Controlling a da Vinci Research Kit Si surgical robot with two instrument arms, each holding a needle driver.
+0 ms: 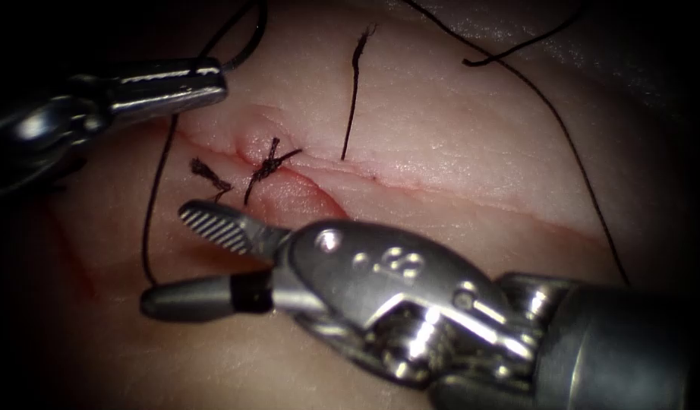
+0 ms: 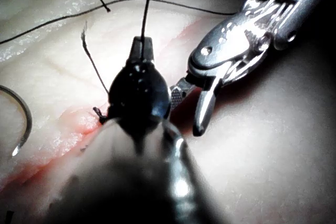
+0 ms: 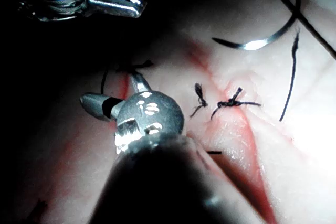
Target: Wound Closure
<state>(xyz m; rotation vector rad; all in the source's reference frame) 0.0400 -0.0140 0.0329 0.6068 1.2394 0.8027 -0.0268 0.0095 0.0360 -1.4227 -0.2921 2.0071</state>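
Beside the cut (image 1: 411, 186), right end effector (image 1: 194, 258) gapes empty; left end effector (image 1: 202, 83) grips thread (image 1: 156, 197); needle (image 3: 257, 43) hangs free

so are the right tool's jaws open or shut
Open. The right tool has its two jaws spread apart in a V over the tissue, with nothing between them.

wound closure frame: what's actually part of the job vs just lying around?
Job:
- left hand, shut on the thread
- right hand, open, holding nothing
- needle, unheld, hanging by its thread above the tissue
- cut
- knot

Lying about:
- cut end of thread
- red fluid
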